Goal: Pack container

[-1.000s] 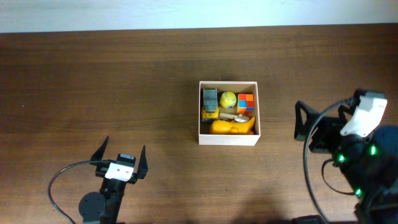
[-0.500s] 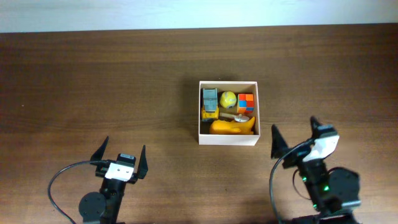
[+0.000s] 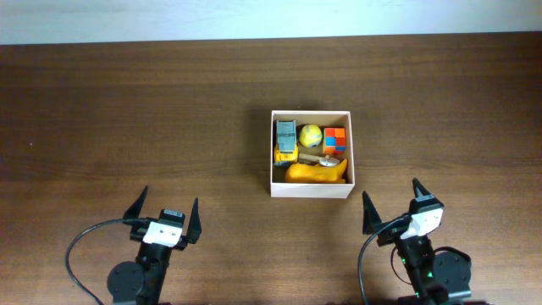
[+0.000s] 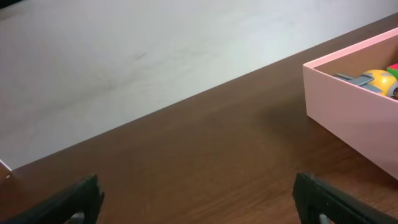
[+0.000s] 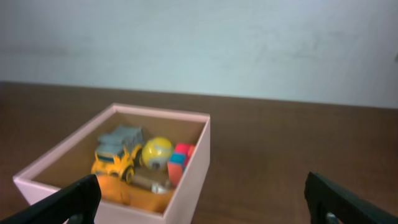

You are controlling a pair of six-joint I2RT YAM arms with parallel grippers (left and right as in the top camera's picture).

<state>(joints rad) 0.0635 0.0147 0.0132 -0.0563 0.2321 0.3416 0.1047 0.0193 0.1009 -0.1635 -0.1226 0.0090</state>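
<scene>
Nearest the robot's side, the left gripper [image 3: 169, 196] sits low over the dark brown wooden table [image 3: 127, 102], with its two black fingers spread wide and pointing towards the far edge. Nothing lies between them. A black cable [image 3: 74, 247] loops out from the left arm's base. In the left wrist view the fingers [image 4: 68, 202] show only as dark tips at the lower corners, with bare wood between them.

The right gripper [image 3: 390, 191] holds much the same pose on the other side. Its jaws are parted and empty, and the arm is folded back close to its base, where a green light glows. It is angled slightly towards the middle of the table. The right wrist camera shows the fingers [image 5: 62, 202] wide apart at the bottom corners, with the box ahead and to the left of centre.

Further out, between the two arms but nearer the right one, stands the square shallow white-walled cardboard container [image 3: 312, 189]. It rests flat with its opening upward and its walls parallel to the table edges. It is close to square, so no long axis stands out. Inside lie a grey-and-yellow toy truck [image 3: 286, 140], a yellow ball [image 3: 311, 135], a multicoloured cube [image 3: 334, 140] and an orange soft toy [image 3: 318, 173] along the near wall. Neither gripper touches the container.

Beyond the far table edge runs a pale wall [image 3: 254, 17].
</scene>
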